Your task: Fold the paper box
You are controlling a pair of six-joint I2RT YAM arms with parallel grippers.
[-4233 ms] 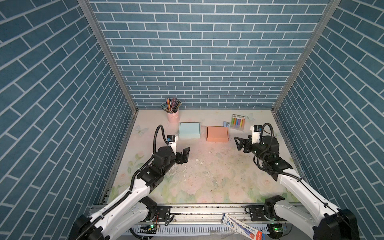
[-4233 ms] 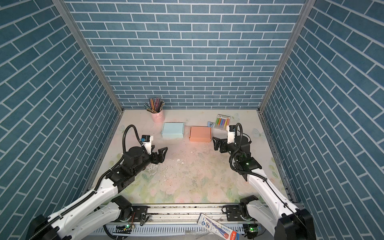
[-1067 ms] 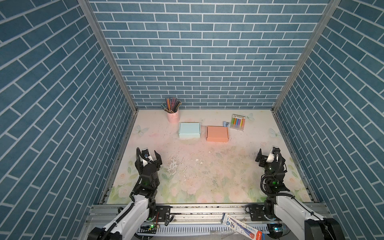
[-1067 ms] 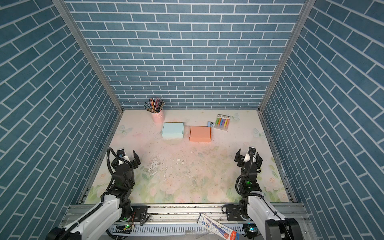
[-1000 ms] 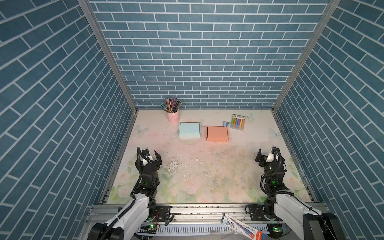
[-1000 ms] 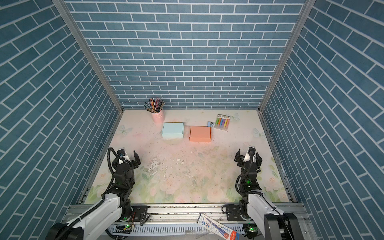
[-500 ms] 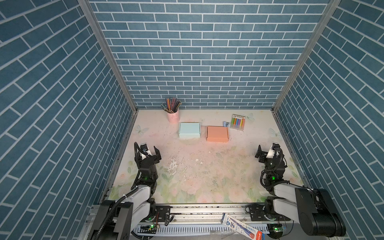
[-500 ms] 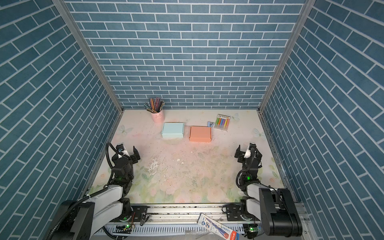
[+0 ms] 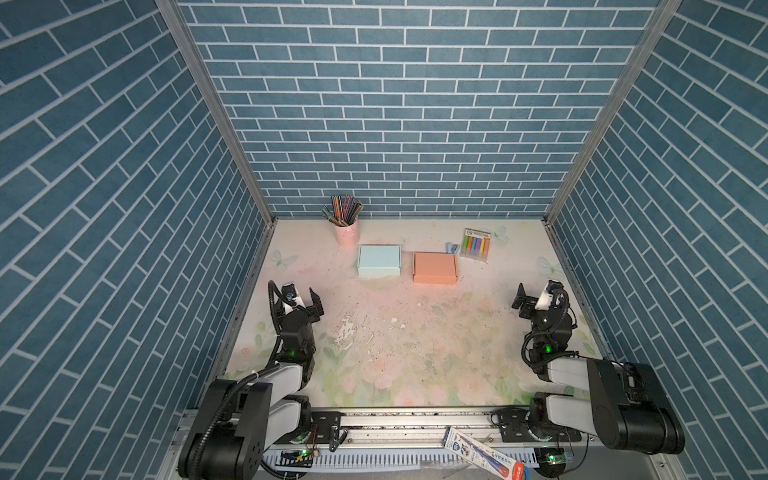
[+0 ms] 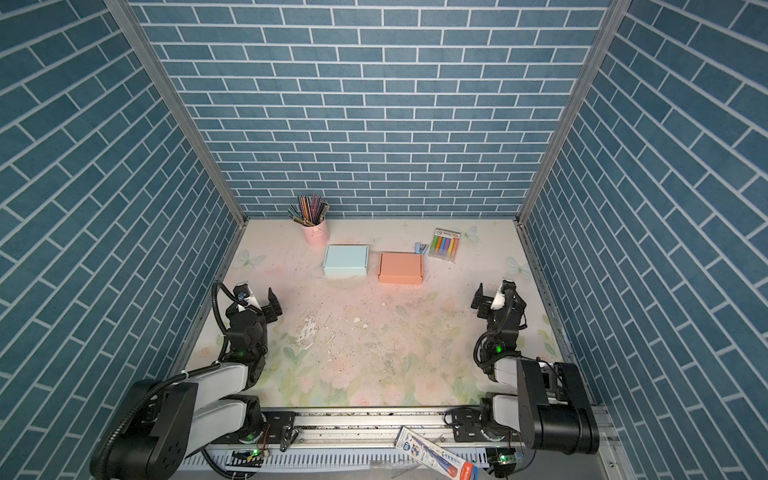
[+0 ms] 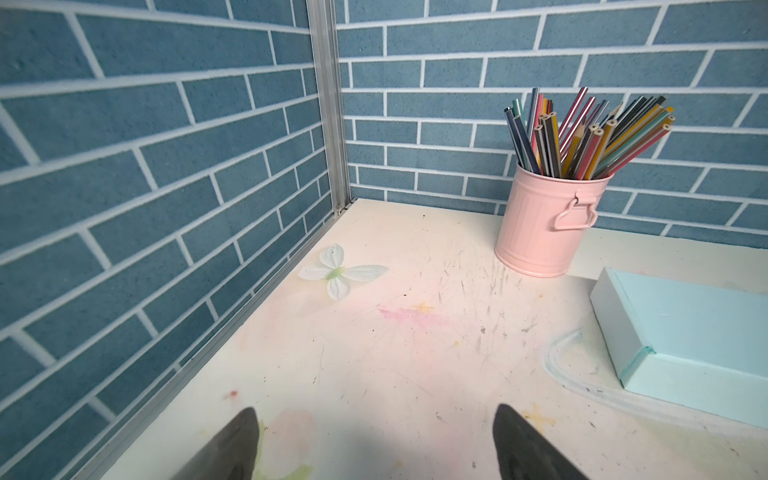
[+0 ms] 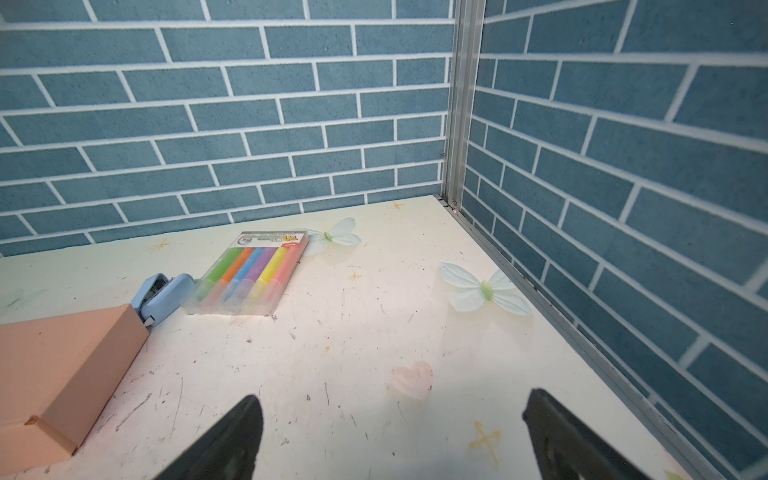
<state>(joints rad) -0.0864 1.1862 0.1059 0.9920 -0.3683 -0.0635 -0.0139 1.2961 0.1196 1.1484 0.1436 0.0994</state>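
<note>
Paper box of pale-blue card [image 9: 379, 259] and orange card box [image 9: 434, 268] lay closed, upper centre; we judged left gripper [image 9: 302, 296] and right gripper [image 9: 538, 294], jaws apart and empty, best parked clear.

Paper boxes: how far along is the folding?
Looks done: the light blue box and the orange box both sit closed, side by side near the back wall. In hand: nothing; the left gripper and right gripper are open and empty near the front. Left: nothing unfolded in view.
</note>
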